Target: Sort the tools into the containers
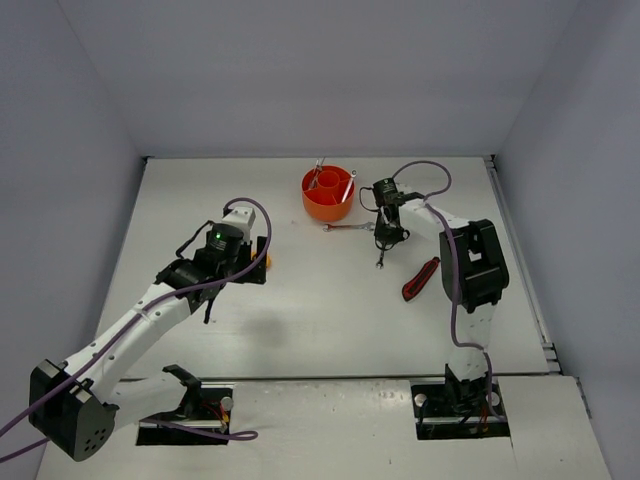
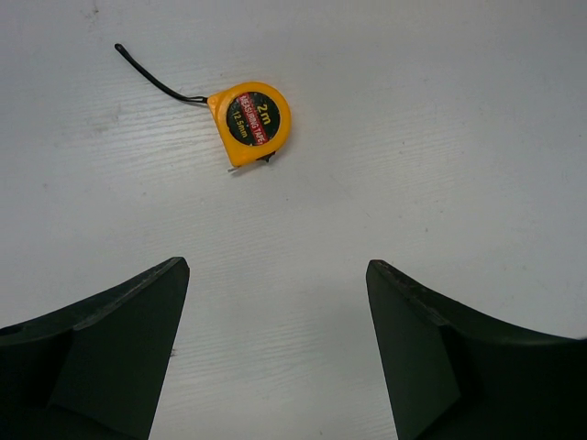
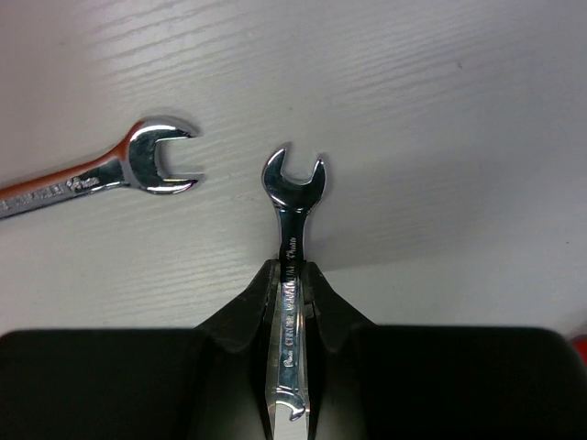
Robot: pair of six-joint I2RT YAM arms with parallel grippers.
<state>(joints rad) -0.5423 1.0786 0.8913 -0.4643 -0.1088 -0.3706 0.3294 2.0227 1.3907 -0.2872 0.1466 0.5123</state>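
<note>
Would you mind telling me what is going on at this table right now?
Two robot arms are filling an orange tub, which has some tools in it. The right gripper is shut on a wrench, with a second wrench lying on the table beside it. The left gripper is open above the tape measure. A red-black knife lies on the table, not yet picked up.

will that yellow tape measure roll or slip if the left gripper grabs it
It probably won't roll: the tape measure lies flat on its broad face. Its rounded, smooth-looking case may slip or squirt out of a pinch on the curved edge. The thin black cord looks floppy and would likely just trail behind.
</note>
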